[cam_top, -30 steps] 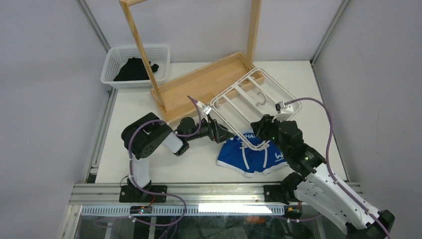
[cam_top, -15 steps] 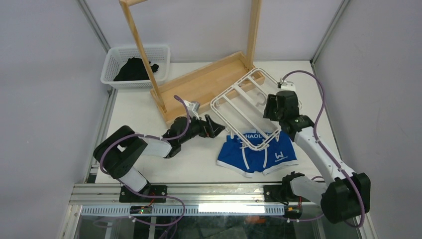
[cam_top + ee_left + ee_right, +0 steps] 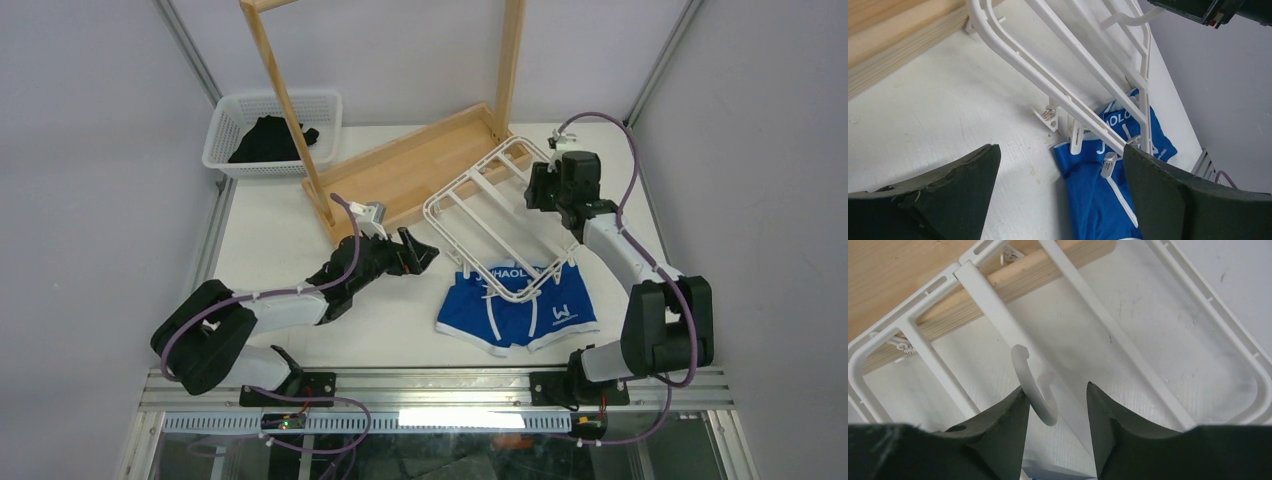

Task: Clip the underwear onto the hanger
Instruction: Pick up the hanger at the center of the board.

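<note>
left tool (image 3: 1062, 152) gapes empty near the hanger (image 3: 983, 297) rim; right tool (image 3: 1056, 388), part open, straddles its hook (image 3: 1040, 395).

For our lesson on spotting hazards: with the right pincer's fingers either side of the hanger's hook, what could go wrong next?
The hook sits close to one finger of the right pincer, so closing might knock it aside. The hanger lies across the underwear at its waistband; moving it could drag the cloth.

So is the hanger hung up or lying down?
Lying down: the hanger rests on the table, far end on the wooden base, near end over the underwear.
</note>
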You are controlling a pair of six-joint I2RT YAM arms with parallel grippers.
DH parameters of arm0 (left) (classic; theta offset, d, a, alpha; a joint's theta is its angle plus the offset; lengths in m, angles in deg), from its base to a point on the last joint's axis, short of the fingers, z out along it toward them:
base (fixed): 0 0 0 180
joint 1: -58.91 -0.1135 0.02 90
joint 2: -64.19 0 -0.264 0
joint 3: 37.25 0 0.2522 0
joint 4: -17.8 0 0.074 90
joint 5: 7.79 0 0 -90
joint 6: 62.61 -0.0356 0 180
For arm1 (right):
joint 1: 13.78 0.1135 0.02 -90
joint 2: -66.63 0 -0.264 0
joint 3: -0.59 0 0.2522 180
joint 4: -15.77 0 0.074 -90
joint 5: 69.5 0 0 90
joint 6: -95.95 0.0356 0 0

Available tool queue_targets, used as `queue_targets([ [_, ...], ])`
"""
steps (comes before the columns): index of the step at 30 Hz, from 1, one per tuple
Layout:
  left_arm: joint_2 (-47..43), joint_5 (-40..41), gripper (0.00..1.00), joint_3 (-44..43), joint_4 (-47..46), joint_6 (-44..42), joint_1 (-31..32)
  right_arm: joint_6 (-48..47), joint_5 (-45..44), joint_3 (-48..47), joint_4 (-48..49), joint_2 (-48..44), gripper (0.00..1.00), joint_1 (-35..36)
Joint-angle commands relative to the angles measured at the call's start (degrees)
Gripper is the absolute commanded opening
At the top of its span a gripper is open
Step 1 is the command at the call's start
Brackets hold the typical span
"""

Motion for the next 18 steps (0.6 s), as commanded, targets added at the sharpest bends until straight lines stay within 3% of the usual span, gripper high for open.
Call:
queue_targets([
  [1,-5.07,2.82,0.94,-0.74,3.13,-1.14,-0.38,-3.82,9.90,-5.79,5.71,3.11,0.46,-2.49],
  [6,-8.74,2.91,0.90,-2.66,8.63,-4.20,-0.34,-5.00,19.38,-9.61,3.21,6.43,0.38,-3.31],
  [12,-12.45,2.55,0.85,-3.69,10.33,-6.15,-0.34,-5.75,21.95,-12.62,-0.24,6.40,0.10,-3.34],
  [18,-15.51,-2.30,0.94,-7.73,11.86,-12.05,-0.33,-5.72,21.51,-17.31,-4.21,-0.89,0.08,-3.38],
])
